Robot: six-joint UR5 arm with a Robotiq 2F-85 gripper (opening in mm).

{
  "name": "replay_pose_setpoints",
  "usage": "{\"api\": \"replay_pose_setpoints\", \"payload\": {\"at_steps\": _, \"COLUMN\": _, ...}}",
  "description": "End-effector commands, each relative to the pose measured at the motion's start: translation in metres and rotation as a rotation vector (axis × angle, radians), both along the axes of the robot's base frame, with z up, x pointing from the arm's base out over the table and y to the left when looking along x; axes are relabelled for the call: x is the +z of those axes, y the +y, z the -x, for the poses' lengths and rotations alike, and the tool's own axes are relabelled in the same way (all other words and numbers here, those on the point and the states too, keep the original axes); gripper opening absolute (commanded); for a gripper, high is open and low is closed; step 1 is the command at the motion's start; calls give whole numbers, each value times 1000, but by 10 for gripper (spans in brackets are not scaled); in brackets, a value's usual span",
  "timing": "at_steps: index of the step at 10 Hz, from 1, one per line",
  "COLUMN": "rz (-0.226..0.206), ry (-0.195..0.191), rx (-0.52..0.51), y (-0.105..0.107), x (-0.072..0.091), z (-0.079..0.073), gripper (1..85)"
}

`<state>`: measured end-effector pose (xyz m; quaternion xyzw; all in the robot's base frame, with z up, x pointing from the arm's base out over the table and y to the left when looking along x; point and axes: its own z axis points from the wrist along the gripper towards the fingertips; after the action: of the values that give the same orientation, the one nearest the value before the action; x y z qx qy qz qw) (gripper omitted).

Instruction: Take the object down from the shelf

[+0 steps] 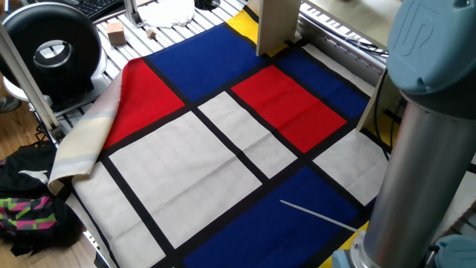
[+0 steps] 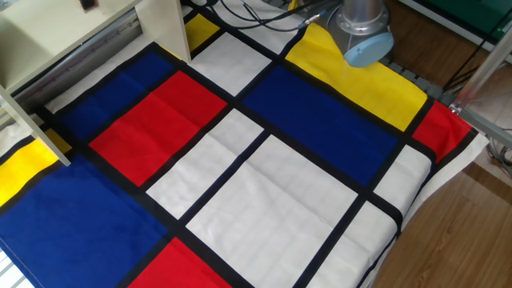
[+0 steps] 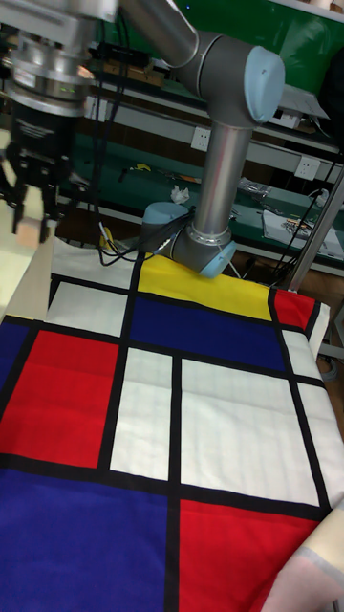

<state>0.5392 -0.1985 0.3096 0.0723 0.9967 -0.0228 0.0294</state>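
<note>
In the tall fixed view my gripper (image 3: 32, 212) hangs at the top left over the cream shelf (image 3: 11, 273), its dark fingers (image 3: 14, 201) closed on the object. A small pale tan block (image 3: 34, 229) shows between the fingertips; it is the object and touches the fingers. The shelf's top and upright panel (image 2: 164, 24) fill the top left of the other fixed view, where only a dark bit of the gripper (image 2: 86, 4) peeks in. One shelf leg (image 1: 277, 26) stands at the back of the one fixed view.
A cloth of red, blue, white and yellow panels (image 2: 264, 184) covers the table. The arm's grey column and blue joint (image 1: 428, 112) fill the right side. A bigger tan wooden block (image 1: 114, 31) and a black round device (image 1: 50, 48) lie beyond the cloth, with bags (image 1: 30, 208) on the floor.
</note>
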Motion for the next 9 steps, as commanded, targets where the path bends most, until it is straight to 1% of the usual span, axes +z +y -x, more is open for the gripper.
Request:
{"api": "replay_pose_setpoints", "payload": {"at_steps": 1, "rz": -22, "ry": -29, "rx": -18, "y": 33, "x": -9, "z": 2, "gripper": 13}}
{"api": "replay_pose_setpoints", "payload": {"at_steps": 2, "rz": -11, "ry": -24, "rx": -2, "y": 34, "x": -11, "z": 4, "gripper": 13}}
{"api": "replay_pose_setpoints", "payload": {"at_steps": 3, "rz": 16, "ry": -23, "rx": 9, "y": 37, "x": -17, "z": 9, "gripper": 13}}
{"api": "replay_pose_setpoints", "payload": {"at_steps": 4, "rz": 26, "ry": -35, "rx": 9, "y": 44, "x": -24, "z": 10, "gripper": 13}}
{"api": "replay_pose_setpoints", "payload": {"at_steps": 6, "rz": 28, "ry": -41, "rx": 15, "y": 55, "x": -37, "z": 12, "gripper": 13}}
{"api": "replay_pose_setpoints", "payload": {"at_steps": 9, "rz": 32, "ry": -49, "rx": 27, "y": 59, "x": -49, "z": 8, "gripper": 13}}
